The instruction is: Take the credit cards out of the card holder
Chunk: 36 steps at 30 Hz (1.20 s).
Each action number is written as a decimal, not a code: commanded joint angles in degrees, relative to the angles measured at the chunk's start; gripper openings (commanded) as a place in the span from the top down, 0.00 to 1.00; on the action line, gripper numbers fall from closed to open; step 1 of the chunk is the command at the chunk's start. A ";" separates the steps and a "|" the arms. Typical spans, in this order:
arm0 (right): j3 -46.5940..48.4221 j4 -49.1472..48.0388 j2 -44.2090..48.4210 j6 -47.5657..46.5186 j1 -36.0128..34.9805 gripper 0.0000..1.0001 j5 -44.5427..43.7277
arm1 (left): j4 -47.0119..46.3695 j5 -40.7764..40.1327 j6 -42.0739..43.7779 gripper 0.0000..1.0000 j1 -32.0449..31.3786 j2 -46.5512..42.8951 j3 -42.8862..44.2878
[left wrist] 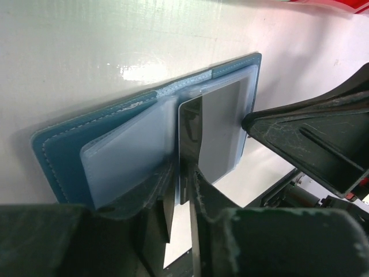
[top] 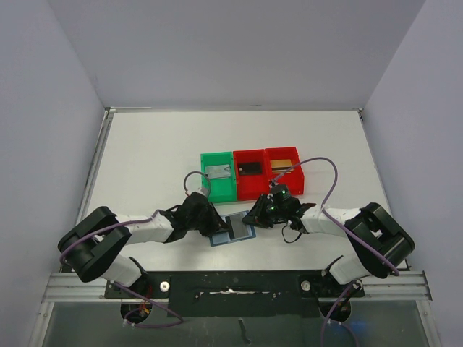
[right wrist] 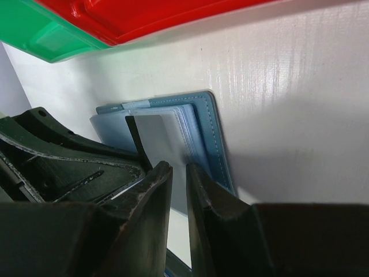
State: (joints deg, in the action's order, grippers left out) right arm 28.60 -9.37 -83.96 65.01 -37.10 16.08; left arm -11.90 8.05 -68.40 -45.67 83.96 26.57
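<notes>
Where the small flat blue bifold card holder (top: 221, 239) lies: open on the white table (top: 145, 159), just in front of the bins, between the two grippers.
Holder's panels: both face up, with clear slip pockets showing.
Thin grey plastic card (left wrist: 222, 121): over the panel on the right arm's side, one edge running down between the left fingers.
Left gripper (left wrist: 185, 173): fingers pinched close on that card's edge.
Right gripper (right wrist: 180, 173): fingers nearly together with a thin slit between them, tips at the holder's right panel; I cannot tell whether they pinch anything.
Green plastic bin (top: 223, 191): holds a pale grey card (top: 217, 171).
Middle red plastic bin (top: 249, 189): holds a dark card (top: 250, 168).
Right red plastic bin (top: 289, 184): holds a gold-brown card (top: 283, 164).
</notes>
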 commanded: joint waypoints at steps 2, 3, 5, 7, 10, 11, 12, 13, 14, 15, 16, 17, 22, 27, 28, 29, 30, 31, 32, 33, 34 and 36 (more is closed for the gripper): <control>-0.65 0.88 -0.78 -0.54 0.19 0.80 -0.19 | 1.23 -0.88 1.71 0.77 -0.12 0.24 1.47; -0.65 0.92 -0.71 -0.57 0.19 0.80 -0.17 | 1.18 -0.76 1.77 0.75 -0.12 0.43 1.59; -0.65 1.01 -0.72 -0.68 0.21 0.80 -0.22 | 1.10 -0.59 1.84 0.73 -0.12 0.70 1.86; -0.65 0.96 -0.78 -0.62 0.19 0.80 -0.17 | 1.09 -0.54 1.78 0.72 -0.08 0.95 1.99; -0.57 0.93 -0.85 -0.63 0.18 0.80 -0.21 | 1.01 -0.31 1.86 0.72 -0.12 1.57 2.00; -0.56 0.93 -0.92 -0.66 0.19 0.80 -0.12 | 1.03 -0.29 1.83 0.72 -0.12 1.85 1.98; -0.50 0.94 -0.97 -0.61 0.19 0.80 -0.13 | 1.01 -0.19 1.81 0.72 -0.12 2.07 1.91; -0.48 1.01 -0.94 -0.63 0.19 0.80 -0.11 | 1.00 -0.23 1.72 0.72 -0.06 2.32 1.87; -0.48 0.99 -0.95 -0.60 0.14 0.80 -0.12 | 1.00 -0.32 1.72 0.73 -0.11 2.59 1.76; -0.53 1.08 -0.94 -0.57 0.23 0.80 -0.16 | 1.12 -0.56 1.70 0.74 -0.12 2.80 1.69; -0.54 1.14 -0.88 -0.51 0.20 0.80 -0.29 | 1.51 -0.77 1.68 0.77 -0.12 3.04 1.65; -0.60 1.25 -0.79 -0.48 0.19 0.80 -0.46 | 1.84 -1.05 1.68 0.80 -0.12 3.19 1.65; -0.56 2.02 0.05 -0.41 0.34 0.80 -1.19 | 3.80 -2.33 2.17 0.95 -0.12 2.55 1.60; -0.48 1.98 0.74 -0.74 0.34 0.80 -1.29 | 5.90 -3.75 2.67 1.00 -0.12 1.14 1.73; -0.52 1.91 1.05 -0.87 0.36 0.80 -1.43 | 6.12 -3.89 2.66 1.00 -0.12 0.92 1.78; -0.48 2.00 1.44 -1.00 0.34 0.80 -1.64 | 6.37 -3.99 2.73 1.00 -0.12 0.67 1.81; -0.48 2.15 1.97 -1.08 0.36 0.80 -1.78 | 6.63 -4.08 2.74 1.00 -0.12 0.46 1.82; -0.41 2.29 2.56 -1.29 0.36 0.80 -2.05 | 6.89 -4.24 2.82 1.00 -0.12 0.13 1.82; -0.28 2.48 3.18 -1.63 0.39 0.80 -2.29 | 7.16 -4.29 2.90 1.00 -0.12 -0.04 1.82; -0.15 2.86 3.74 -1.92 0.34 0.79 -2.47 | 7.37 -4.43 2.92 1.00 -0.12 -0.18 1.82; 0.04 3.20 4.33 -2.37 0.37 0.79 -2.65 | 7.62 -4.50 2.92 1.00 -0.12 -0.32 1.81; 0.58 3.84 5.44 -3.19 0.37 0.79 -2.88 | 7.89 -4.60 2.98 1.00 -0.12 -0.61 1.78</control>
State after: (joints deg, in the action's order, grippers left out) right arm 28.60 -7.07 -81.97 64.07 -37.08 14.87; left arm -9.56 7.11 -67.81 -45.76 84.23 28.01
